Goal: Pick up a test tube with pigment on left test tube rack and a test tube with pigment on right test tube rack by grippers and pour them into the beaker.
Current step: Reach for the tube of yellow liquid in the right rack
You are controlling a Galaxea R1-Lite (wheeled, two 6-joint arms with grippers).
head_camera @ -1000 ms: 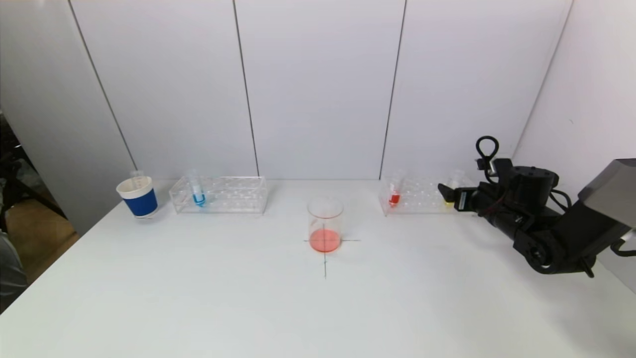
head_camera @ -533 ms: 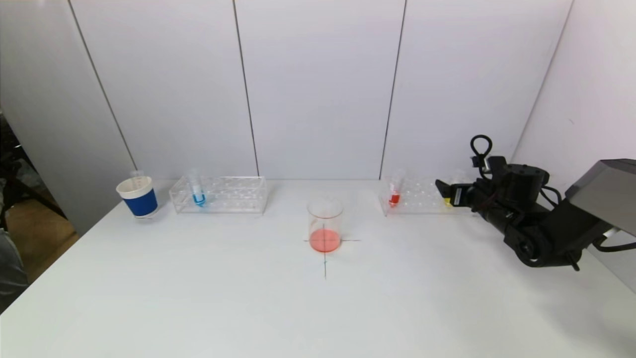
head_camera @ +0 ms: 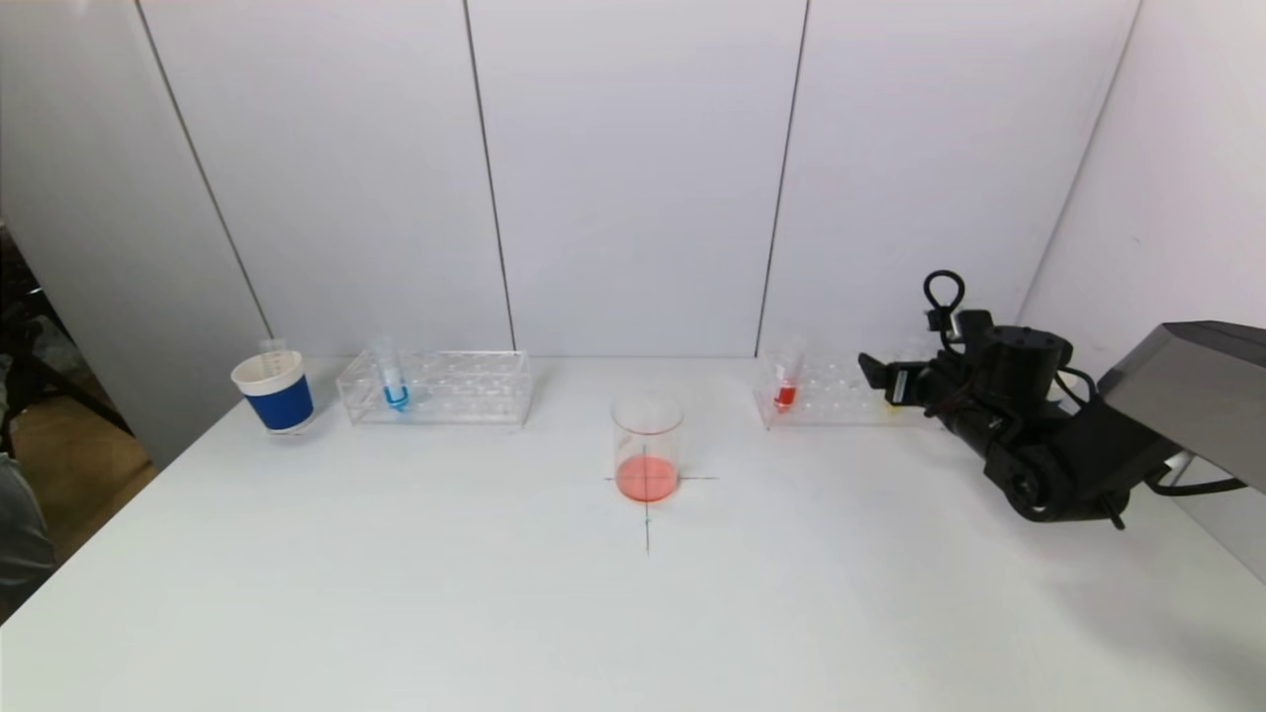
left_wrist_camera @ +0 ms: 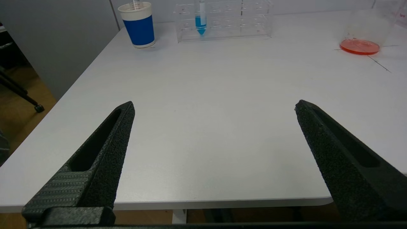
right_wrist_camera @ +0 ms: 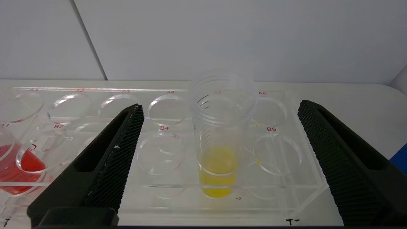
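My right gripper, wide open and empty around the yellow tube, could knock 1 finger into the right rack if I close off-centre.

Head view: high above the near edge, facing forward and down over the whole tabletop to the back wall.
Left wrist view: low at the near left edge, looking across to the left rack and beaker.
Right wrist view: close on the right rack.
Shared: the head view also shows both racks and the beaker.
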